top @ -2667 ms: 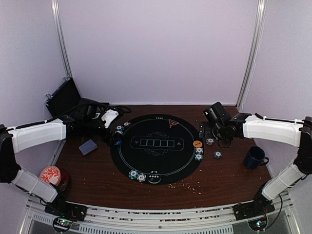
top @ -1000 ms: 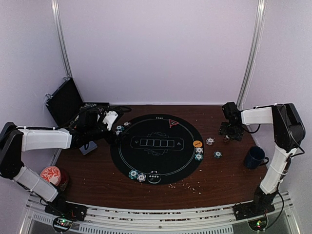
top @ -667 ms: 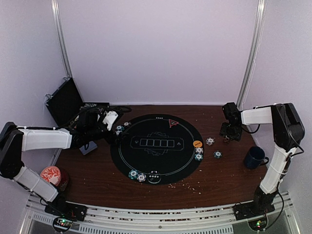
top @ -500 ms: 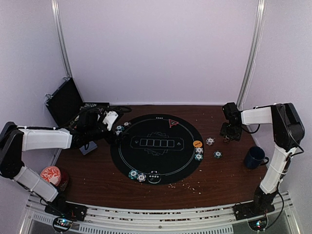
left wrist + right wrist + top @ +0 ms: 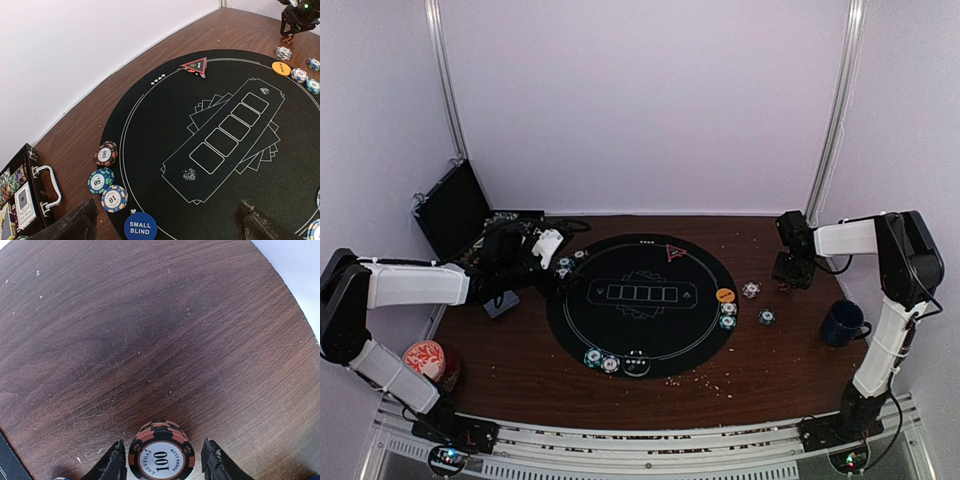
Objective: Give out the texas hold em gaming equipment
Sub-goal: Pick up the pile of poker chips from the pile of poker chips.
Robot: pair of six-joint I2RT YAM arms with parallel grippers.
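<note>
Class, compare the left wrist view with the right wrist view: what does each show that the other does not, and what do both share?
Only the left wrist view: most of the black round mat, the red triangle marker, the blue SMALL BLIND button and the open case. Only the right wrist view: the 100 printed on the red-and-black chip stack, between the open fingers of the right gripper. Both: the brown wooden table, the mat's edge and, tiny in the left wrist view, that gripper over the stack.

From high above the near edge, the top camera looked down on the whole table [image 5: 520, 350]. The left wrist camera faced slantwise across the round black mat [image 5: 150, 125], shared with that view; the right wrist camera hung close over a red chip stack [image 5: 160, 452].
</note>
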